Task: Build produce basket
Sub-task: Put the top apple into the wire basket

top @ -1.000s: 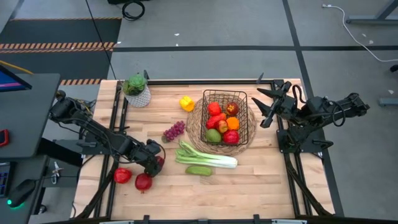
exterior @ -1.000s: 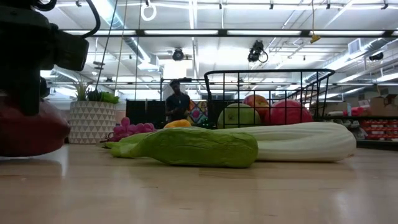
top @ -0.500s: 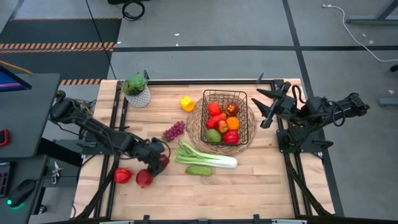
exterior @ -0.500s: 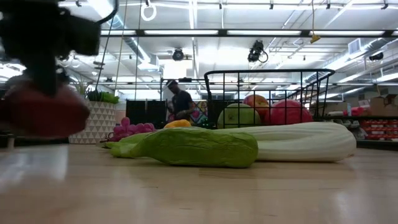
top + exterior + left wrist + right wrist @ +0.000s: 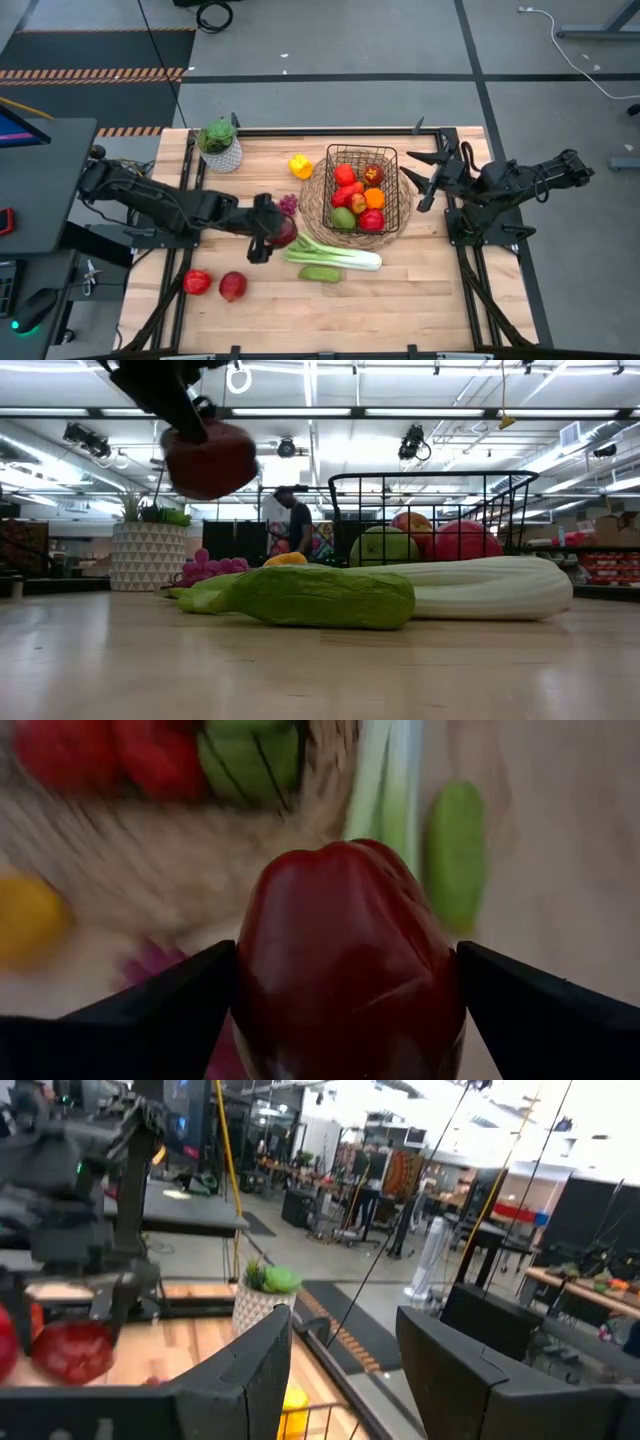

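Left gripper clamps a dark red pepper above the wooden table — right gripper parted, empty — a person in the fluorescent-lit room beyond.

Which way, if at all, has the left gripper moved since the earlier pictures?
Yes. The left gripper, holding a dark red pepper, has risen and travelled toward the basket, leaving two red fruits behind on the table.
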{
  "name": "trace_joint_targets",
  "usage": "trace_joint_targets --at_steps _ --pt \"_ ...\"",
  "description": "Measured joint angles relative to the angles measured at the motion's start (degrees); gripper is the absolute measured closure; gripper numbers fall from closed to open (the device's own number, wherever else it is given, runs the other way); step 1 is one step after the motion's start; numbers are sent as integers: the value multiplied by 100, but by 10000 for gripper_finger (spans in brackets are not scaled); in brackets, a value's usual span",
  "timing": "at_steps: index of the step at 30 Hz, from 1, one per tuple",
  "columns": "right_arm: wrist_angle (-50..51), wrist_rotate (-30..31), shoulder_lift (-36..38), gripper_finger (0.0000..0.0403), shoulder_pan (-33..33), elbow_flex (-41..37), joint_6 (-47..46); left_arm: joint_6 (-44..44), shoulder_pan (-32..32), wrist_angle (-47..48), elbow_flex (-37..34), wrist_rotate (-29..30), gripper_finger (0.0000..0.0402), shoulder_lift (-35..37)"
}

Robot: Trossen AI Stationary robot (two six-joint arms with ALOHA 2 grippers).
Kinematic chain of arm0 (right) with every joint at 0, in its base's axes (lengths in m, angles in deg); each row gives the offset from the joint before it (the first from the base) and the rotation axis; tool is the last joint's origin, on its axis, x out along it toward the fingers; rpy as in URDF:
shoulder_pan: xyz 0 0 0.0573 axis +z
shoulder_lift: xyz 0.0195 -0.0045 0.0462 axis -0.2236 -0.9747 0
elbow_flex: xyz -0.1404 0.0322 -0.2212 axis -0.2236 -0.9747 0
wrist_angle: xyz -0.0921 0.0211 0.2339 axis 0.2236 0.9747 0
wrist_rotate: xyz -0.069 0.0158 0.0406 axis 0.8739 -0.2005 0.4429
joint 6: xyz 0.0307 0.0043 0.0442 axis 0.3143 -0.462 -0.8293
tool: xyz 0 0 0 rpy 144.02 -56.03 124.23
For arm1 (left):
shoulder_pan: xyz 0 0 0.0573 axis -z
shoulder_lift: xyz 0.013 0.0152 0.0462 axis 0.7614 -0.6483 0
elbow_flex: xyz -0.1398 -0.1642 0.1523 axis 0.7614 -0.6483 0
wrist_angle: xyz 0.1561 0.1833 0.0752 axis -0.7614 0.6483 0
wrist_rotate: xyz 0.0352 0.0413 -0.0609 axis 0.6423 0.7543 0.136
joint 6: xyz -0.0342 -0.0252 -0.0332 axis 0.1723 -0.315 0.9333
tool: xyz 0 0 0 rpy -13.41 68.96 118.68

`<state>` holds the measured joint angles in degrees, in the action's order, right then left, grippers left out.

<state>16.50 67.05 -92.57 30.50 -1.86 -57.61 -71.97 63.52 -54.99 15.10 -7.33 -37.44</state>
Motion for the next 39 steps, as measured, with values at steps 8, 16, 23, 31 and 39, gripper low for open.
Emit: trace_joint_targets --at_steps 8,16,23,31,39 --pt "1037 -266 2 215 0 0 -981 -3637 -288 -652 63 616 31 0" --pt "2038 -1339 0 215 0 0 -2179 -7196 -429 -1417 61 616 31 0" --pt "2705 -1465 0 215 0 0 -3106 -10233 -425 -1975 61 612 31 0" --pt "2965 -1493 0 215 0 -2 -3524 -11824 -425 -2061 61 610 31 0" --pt "3007 -1493 1 215 0 -2 -3469 -11563 -593 -2063 61 256 31 0"
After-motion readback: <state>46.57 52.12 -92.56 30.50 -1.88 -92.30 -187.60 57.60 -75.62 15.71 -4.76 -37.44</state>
